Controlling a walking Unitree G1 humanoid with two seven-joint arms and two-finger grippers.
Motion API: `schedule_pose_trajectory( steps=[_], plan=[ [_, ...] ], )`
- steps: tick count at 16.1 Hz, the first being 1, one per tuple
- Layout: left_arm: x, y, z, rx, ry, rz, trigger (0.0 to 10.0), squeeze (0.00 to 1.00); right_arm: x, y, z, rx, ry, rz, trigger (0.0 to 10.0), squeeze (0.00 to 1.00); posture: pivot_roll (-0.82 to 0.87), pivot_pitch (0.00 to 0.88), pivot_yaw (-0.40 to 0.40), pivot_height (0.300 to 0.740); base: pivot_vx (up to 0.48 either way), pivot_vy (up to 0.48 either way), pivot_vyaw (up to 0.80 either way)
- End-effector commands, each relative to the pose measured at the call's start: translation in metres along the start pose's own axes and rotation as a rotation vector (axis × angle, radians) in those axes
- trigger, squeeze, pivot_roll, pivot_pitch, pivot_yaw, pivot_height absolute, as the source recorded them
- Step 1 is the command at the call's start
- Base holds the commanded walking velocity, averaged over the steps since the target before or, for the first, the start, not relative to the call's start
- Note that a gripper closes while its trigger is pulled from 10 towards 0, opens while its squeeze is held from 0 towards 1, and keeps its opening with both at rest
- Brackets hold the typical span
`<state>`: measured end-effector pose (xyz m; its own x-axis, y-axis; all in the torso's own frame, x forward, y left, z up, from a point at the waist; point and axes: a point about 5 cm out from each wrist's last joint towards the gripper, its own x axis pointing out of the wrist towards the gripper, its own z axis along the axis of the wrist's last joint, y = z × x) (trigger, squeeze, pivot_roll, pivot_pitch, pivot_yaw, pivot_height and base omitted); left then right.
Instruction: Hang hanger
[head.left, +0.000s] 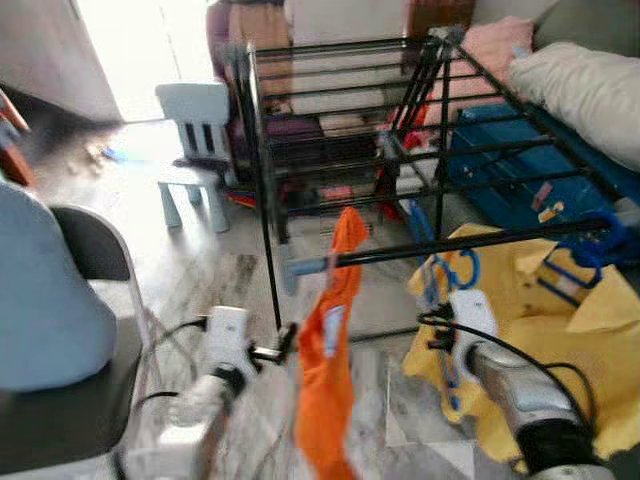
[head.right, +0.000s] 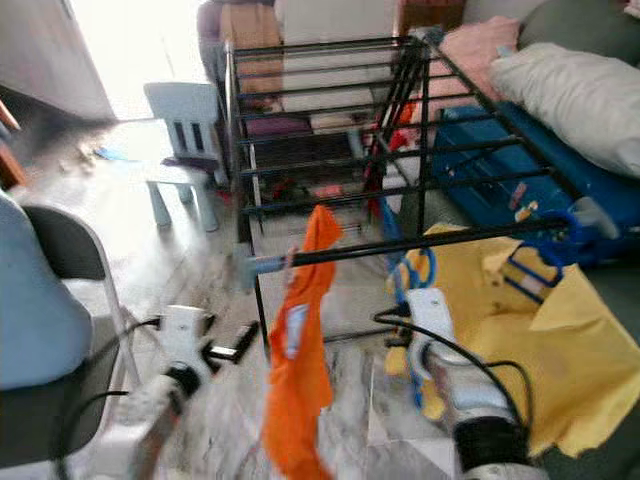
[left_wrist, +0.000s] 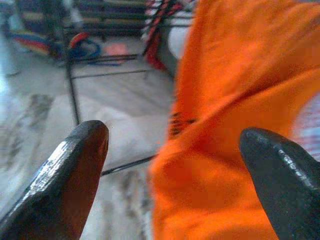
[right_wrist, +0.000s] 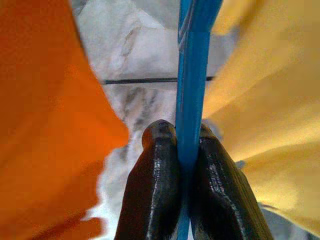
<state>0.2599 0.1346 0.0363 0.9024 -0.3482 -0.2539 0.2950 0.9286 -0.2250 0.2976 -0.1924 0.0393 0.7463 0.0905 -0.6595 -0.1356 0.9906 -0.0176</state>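
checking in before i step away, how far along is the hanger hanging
Partly done. The orange garment already hangs from the front bar of the black drying rack. In hand: the right gripper is shut on a blue hanger beside the yellow garment, below the bar. Left to do: hook that hanger onto the rack. The left gripper is open near the orange garment.

- The orange garment (head.left: 326, 370) is blurred and cut off at the bottom edge.
- The blue hanger (right_wrist: 190, 95) is partly hidden between the right gripper's fingers (right_wrist: 152, 195).
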Motion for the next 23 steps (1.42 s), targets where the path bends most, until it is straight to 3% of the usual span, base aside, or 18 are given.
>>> schedule_pose_trajectory(
  steps=[1, 8, 14, 15, 20, 23],
  plan=[
    [0.0, -0.001, -0.001, 0.004, 0.009, -0.001, 10.0, 0.0, -0.003, -0.002, 0.03, -0.017, -0.101, -0.011, 10.0, 0.0, -0.18, 0.0, 0.013, 0.74, 0.0, 0.0, 0.0],
    [0.0, -0.002, -0.001, 0.011, 0.013, -0.009, 10.0, 0.0, -0.01, -0.004, 0.014, -0.012, -0.123, -0.057, 10.0, 0.0, -0.18, 0.0, 0.015, 0.74, 0.0, 0.0, 0.0],
    [0.002, -0.003, 0.0, 0.018, 0.019, -0.023, 10.0, 0.0, -0.014, -0.012, 0.032, 0.019, -0.182, -0.079, 10.0, 0.0, -0.18, 0.0, 0.022, 0.74, 0.0, 0.0, 0.0],
    [0.003, -0.003, 0.0, 0.019, 0.019, -0.023, 10.0, 0.0, -0.011, -0.016, 0.038, -0.005, -0.128, -0.108, 10.0, 0.0, -0.18, 0.0, 0.022, 0.74, 0.0, 0.0, 0.0],
    [0.003, -0.005, -0.001, 0.018, 0.032, -0.02, 10.0, 0.0, -0.008, -0.011, 0.061, 0.079, -0.069, -0.013, 10.0, 0.0, -0.17, 0.0, 0.015, 0.74, 0.0, 0.0, 0.0],
    [0.003, -0.005, -0.003, 0.02, 0.043, -0.02, 10.0, 0.0, -0.006, -0.009, 0.053, 0.138, -0.007, 0.005, 10.0, 0.0, -0.18, 0.0, 0.011, 0.74, 0.0, 0.0, 0.0]
  ],
)
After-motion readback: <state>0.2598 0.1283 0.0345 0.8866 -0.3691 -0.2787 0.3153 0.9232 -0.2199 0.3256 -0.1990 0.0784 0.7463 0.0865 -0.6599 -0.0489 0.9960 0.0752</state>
